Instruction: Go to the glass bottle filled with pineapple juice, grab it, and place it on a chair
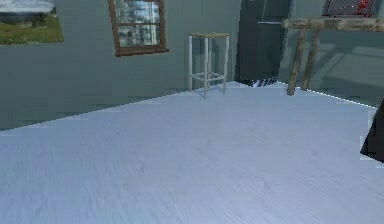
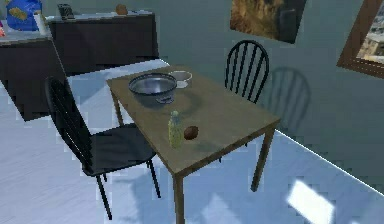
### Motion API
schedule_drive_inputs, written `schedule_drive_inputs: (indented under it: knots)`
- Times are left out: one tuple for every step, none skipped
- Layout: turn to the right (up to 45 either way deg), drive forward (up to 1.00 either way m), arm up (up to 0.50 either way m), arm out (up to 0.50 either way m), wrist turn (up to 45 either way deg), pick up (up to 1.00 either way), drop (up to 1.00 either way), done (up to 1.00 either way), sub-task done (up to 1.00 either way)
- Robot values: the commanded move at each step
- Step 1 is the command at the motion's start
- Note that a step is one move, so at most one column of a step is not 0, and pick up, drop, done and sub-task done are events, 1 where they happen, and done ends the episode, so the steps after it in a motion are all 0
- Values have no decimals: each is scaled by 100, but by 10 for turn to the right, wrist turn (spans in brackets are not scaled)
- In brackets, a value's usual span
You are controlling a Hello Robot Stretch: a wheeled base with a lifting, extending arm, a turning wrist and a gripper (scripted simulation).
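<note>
One wooden table (image 2: 235, 118) stands between two black chairs, the near chair (image 2: 110, 150) and the far chair (image 2: 246, 68). It carries one metal bowl (image 2: 153, 88), one upright glass bottle (image 2: 176, 130) of yellowish juice and, just beside the bottle, one small brown lump (image 2: 193, 132). The pincer's state cannot be told.

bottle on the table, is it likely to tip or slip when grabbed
The bottle stands upright, tall and narrow, so a push high up would probably tip it. It looks smooth and glassy, so likely slippery and breakable. It stands near the table edge, so a knock might send it off.
</note>
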Motion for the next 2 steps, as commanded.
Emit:
schedule_drive_inputs:
  knots:
    - [0,0,50,0,0,0,0,0,0]
    - [0,0,34,0,0,0,0,0,0]
